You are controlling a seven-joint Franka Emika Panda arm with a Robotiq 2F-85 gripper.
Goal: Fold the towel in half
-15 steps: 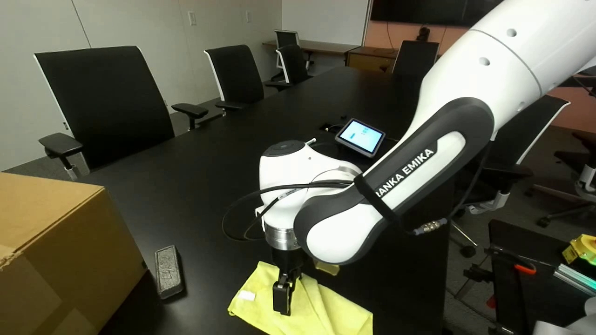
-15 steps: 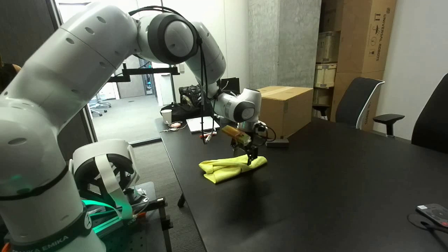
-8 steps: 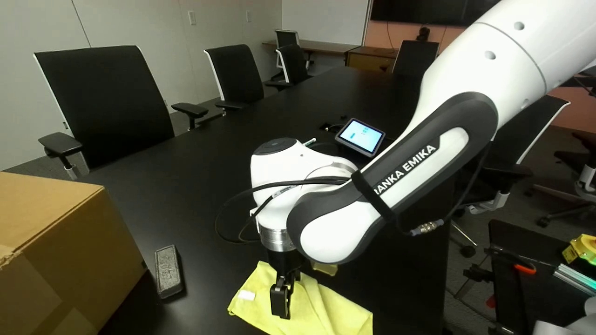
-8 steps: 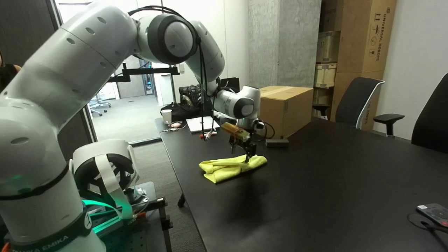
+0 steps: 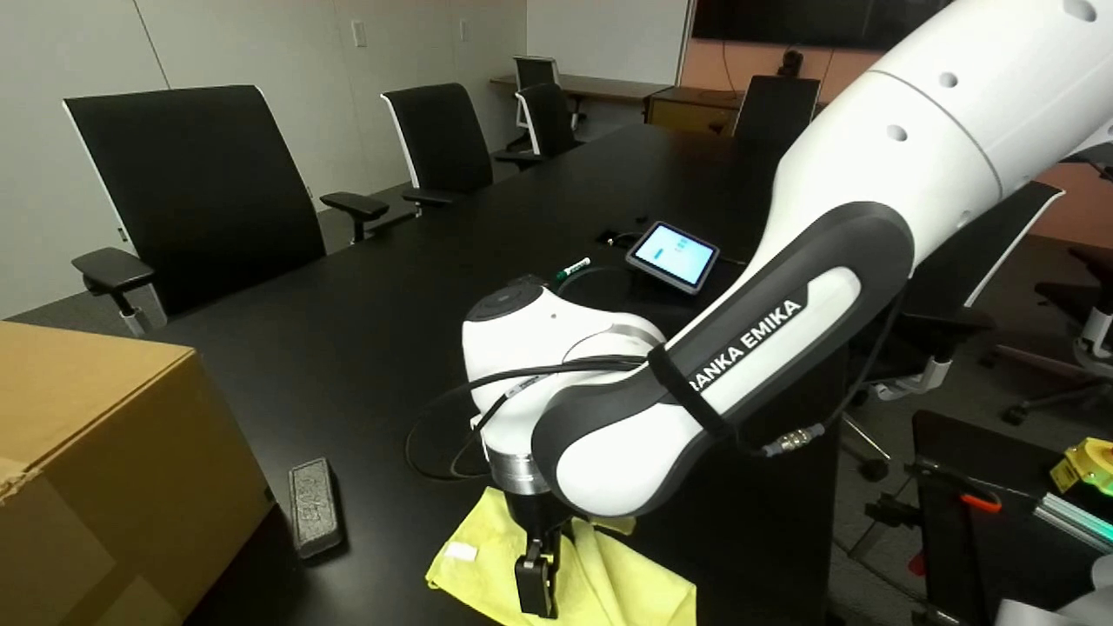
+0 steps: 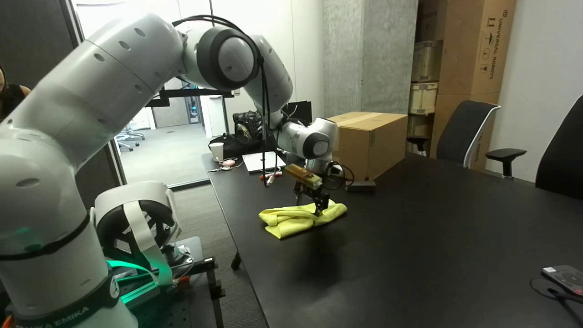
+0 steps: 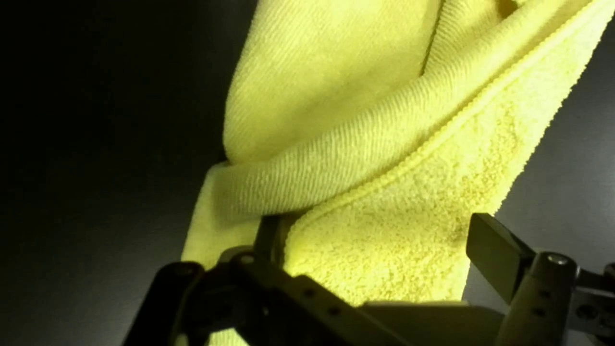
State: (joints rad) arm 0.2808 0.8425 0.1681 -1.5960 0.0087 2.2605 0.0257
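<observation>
The yellow towel (image 5: 643, 587) lies on the black table, partly folded over and creased, with a white tag at one corner. It also shows in an exterior view (image 6: 291, 224) and fills the middle of the wrist view (image 7: 336, 110). My gripper (image 7: 375, 218) is open, its fingers wide apart over the towel. In the wrist view one finger is at the folded edge, its tip partly hidden under the fold. The other finger is by the towel's outer edge. In both exterior views the gripper (image 5: 536, 587) (image 6: 314, 205) points down low at the towel; contact cannot be told.
A cardboard box (image 5: 130, 496) and a grey eraser (image 5: 314, 509) stand on the table beside the towel. A tablet (image 5: 674, 256) and a marker (image 5: 574, 268) lie behind the arm. A cup (image 6: 217, 150) and a white flat object (image 6: 262, 162) lie near the table's edge.
My gripper moved slightly sideways and came down a little lower over the towel. The towel has not visibly moved.
</observation>
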